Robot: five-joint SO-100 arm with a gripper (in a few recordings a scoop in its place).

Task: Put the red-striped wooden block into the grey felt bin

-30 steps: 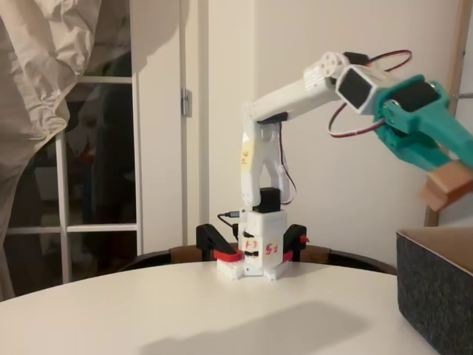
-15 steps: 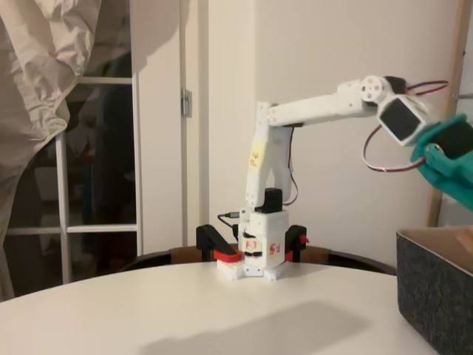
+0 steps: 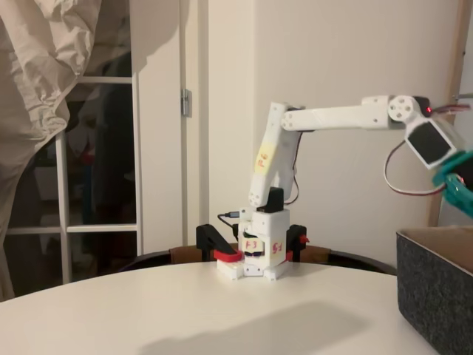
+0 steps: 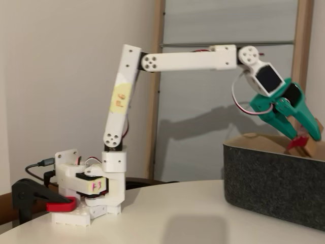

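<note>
Two teal jaws (image 4: 303, 136) clamp the red-striped wooden block (image 4: 306, 144) just above the grey felt bin (image 4: 269, 183).

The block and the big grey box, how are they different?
The red-striped wooden block is tiny; the grey felt bin is far bigger. The block is tan wood with red; the bin is dark charcoal felt. The block hangs in the teal gripper over the bin's opening; the bin sits on the table. Both have straight edges.
</note>
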